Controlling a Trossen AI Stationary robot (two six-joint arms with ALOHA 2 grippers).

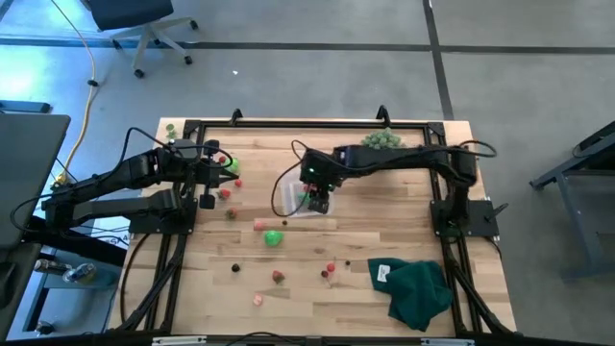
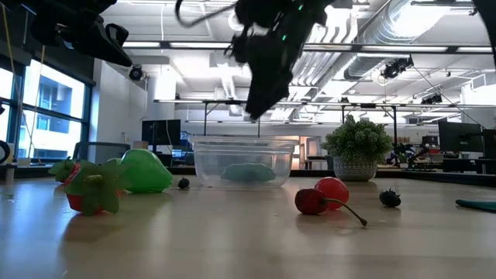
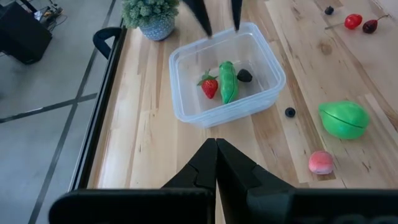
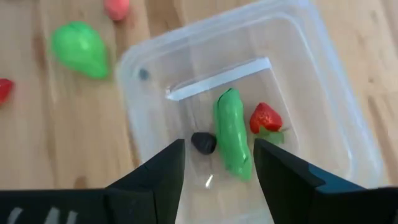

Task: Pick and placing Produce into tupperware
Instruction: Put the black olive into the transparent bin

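While the right gripper (image 4: 217, 168) hangs open over the box (image 1: 288, 195), it should lift straight clear; the left gripper (image 3: 216, 163) waits closed by the table's left edge.

Found the tupperware (image 1: 293, 204) open-topped at centre of the high view, yet capped from above by the right tool (image 1: 318, 200), fingers spread over the strawberry (image 3: 209, 87), green pod (image 3: 227, 90) and dark berry (image 3: 245, 75) inside. Saw bare desk (image 1: 384, 207) right of centre, free for a pass. Met clutter lower centre: green fruit (image 1: 274, 237), pink piece (image 1: 258, 224), small red and dark bits. Noted a green cloth (image 1: 415, 288) filling the lower right, a bushy ball (image 1: 381, 140) at the upper edge. Spotted the left tool (image 3: 216, 152) centre left, pinched closed.
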